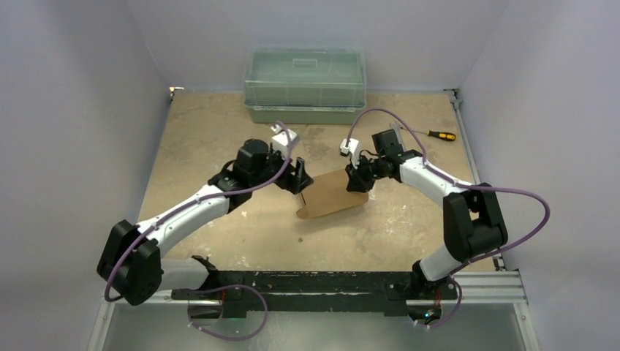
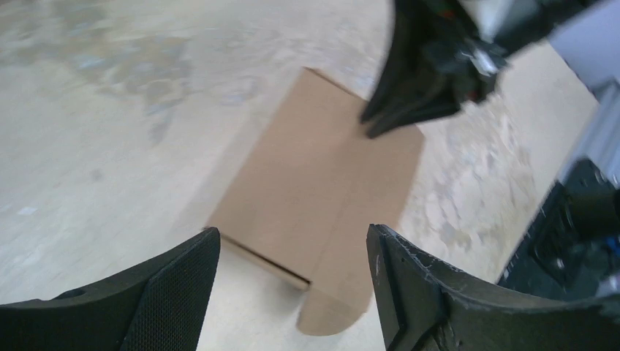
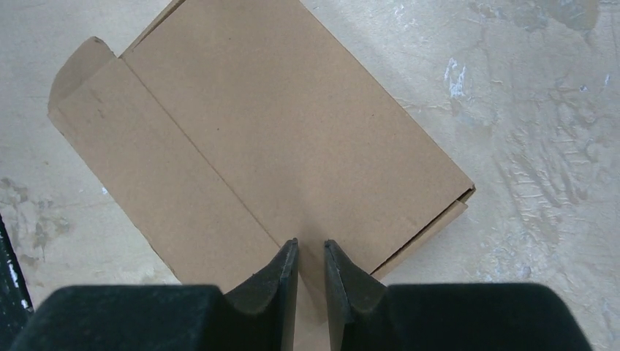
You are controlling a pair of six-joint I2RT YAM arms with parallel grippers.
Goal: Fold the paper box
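The paper box (image 1: 333, 194) lies flattened in the middle of the table, plain brown with a rounded tab at its lower-left end (image 2: 333, 314). My left gripper (image 1: 300, 175) hovers open at that end, and the box's edge (image 2: 314, 168) shows between its wide-apart fingers (image 2: 292, 234). My right gripper (image 1: 358, 181) is at the opposite, upper-right end. Its jaws (image 3: 311, 245) are almost together with only a thin slit between them, the tips against the box's top face (image 3: 278, 124). Nothing visible is clamped between them. The left wrist view shows the same right gripper (image 2: 373, 124) touching the far edge.
A green translucent lidded bin (image 1: 305, 84) stands at the back of the table. A screwdriver (image 1: 441, 135) with a yellow and black handle lies at the back right. Grey walls enclose the table on three sides.
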